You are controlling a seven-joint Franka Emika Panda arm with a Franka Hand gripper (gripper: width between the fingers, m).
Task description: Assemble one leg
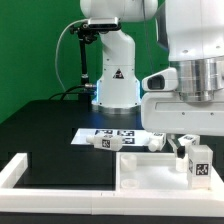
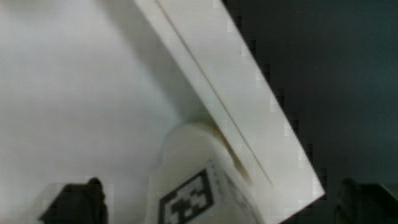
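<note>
The black table (image 1: 40, 125) carries a white rimmed tray piece (image 1: 150, 178); the marker board (image 1: 108, 133) lies behind it. The gripper (image 1: 196, 152) stands over the tray, fingers open near the tagged leg (image 1: 197, 160) upright beside the rim (image 2: 222, 95); two more legs (image 1: 112, 143) lie near the board

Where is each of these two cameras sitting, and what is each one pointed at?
Exterior view: sits off the arm, low at the table's edge, facing the robot's base across the black table; it shows the arm, the pincer, a leg beneath it, the white tray-like piece and the marker board.
Wrist view: sits on the wrist, looking down past the two dark fingertips at the leg and the tray-like piece's rim.
Shared: leg, tray-like piece and pincer.
</note>
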